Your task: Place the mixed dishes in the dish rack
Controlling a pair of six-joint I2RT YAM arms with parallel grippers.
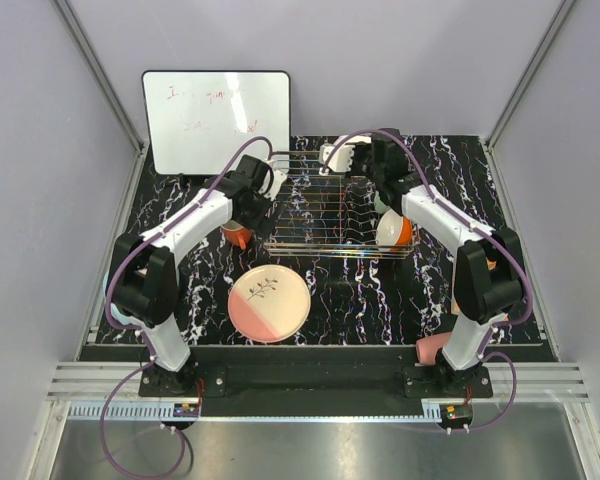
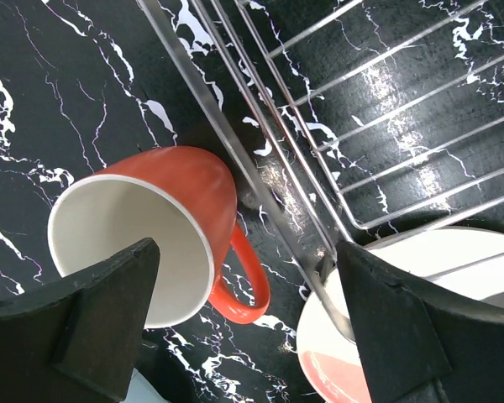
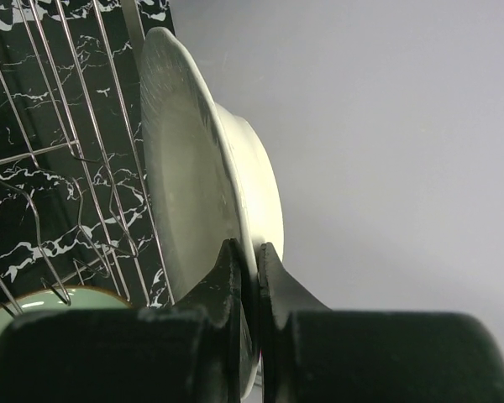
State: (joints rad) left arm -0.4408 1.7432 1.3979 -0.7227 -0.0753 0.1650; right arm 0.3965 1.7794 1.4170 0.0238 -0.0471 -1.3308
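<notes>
Your right gripper (image 3: 248, 252) pinches the white plate (image 3: 193, 168) by its rim at the rack (image 3: 59, 168). It looks stiff, glazed and breakable, so keep the grip firm. Your left gripper (image 2: 248, 281) hangs wide open over the orange mug (image 2: 151, 210), which stands upright beside the rack. Take it by the wall.

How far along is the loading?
Bowls already sit in the dish rack. In hand: the right gripper pinches the white fluted-rim plate on edge at its far end; the left gripper hangs open over the orange mug. Left: pink-and-cream plate, pink cup. The white bowl and mint-green bowl are in the rack's right end.
</notes>
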